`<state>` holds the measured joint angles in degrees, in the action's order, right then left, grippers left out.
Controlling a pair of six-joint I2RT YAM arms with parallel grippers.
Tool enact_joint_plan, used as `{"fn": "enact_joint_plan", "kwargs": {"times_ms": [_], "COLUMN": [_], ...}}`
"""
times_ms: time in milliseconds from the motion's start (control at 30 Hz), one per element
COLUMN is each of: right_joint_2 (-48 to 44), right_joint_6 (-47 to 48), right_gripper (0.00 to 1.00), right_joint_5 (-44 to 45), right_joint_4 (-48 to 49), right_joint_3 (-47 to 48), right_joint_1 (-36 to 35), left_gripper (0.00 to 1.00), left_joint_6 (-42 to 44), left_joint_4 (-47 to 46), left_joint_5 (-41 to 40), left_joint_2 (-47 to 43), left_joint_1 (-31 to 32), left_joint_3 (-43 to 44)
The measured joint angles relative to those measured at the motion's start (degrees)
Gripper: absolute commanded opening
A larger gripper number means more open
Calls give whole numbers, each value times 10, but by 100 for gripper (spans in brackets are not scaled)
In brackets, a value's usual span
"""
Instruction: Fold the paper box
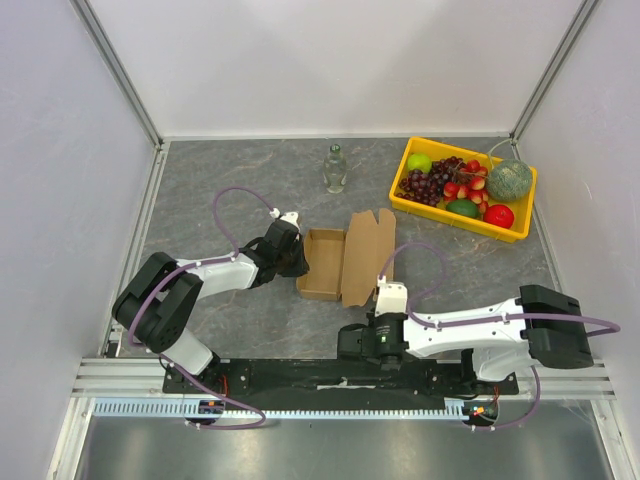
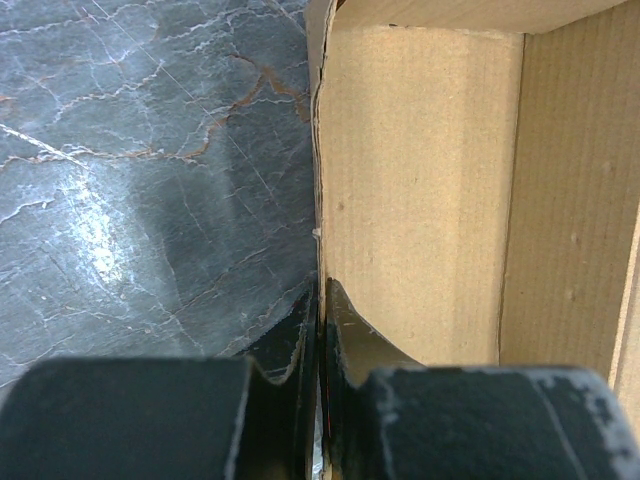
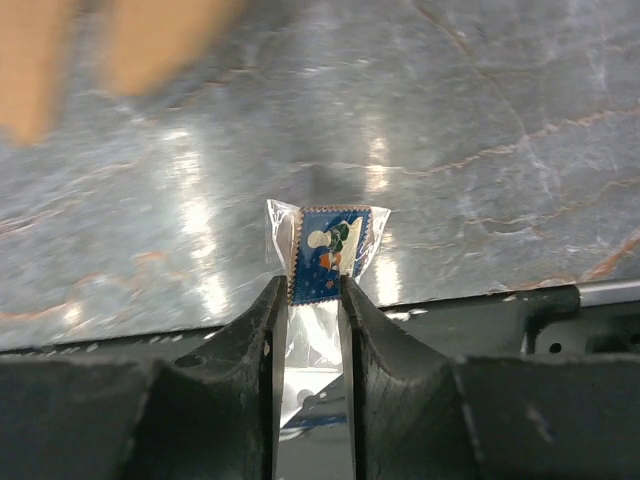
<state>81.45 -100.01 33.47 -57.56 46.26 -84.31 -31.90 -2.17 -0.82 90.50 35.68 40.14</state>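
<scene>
The box (image 1: pixel 345 258) is lying at the centre of the table (image 1: pixel 220 170), long axis running 12 to 6 o'clock. Your left gripper (image 1: pixel 297 262) is clamping its 9 o'clock wall; your right gripper (image 1: pixel 352 341), pinching a small packet (image 3: pixel 328 252), is hovering at 6.

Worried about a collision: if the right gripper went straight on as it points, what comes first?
Probably bare table, beyond the blue packet in the right gripper; the paper box looks off-line.

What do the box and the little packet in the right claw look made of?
Paper box: brown corrugated cardboard, matte; fine ribbing on its walls. Small packet in the right claw: glossy clear plastic film, by its glare, around a blue printed slip, probably paper.
</scene>
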Motion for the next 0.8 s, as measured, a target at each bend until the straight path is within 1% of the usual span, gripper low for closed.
{"fn": "enact_joint_plan", "kwargs": {"times_ms": [267, 367, 500, 600, 667, 800], "right_joint_2": [-3, -7, -11, -11, -12, -12], "right_joint_6": [68, 89, 125, 168, 206, 298], "right_gripper": [27, 29, 31, 31, 30, 31], "right_joint_5": [35, 49, 79, 96, 100, 90], "right_joint_4": [-28, -35, -42, -34, -10, 47], "right_joint_3": [90, 118, 179, 237, 258, 261], "right_joint_1": [-26, -26, -25, -8, 21, 109], "left_gripper": [11, 11, 11, 11, 11, 11], "left_joint_6": [0, 0, 0, 0, 0, 0], "left_joint_4": [0, 0, -1, -2, -2, -2], "left_joint_5": [0, 0, 0, 1, 1, 2], "left_joint_2": [0, 0, 2, 3, 3, 5], "left_joint_1": [0, 0, 0, 0, 0, 0], "left_joint_3": [0, 0, 1, 2, 2, 4]}}
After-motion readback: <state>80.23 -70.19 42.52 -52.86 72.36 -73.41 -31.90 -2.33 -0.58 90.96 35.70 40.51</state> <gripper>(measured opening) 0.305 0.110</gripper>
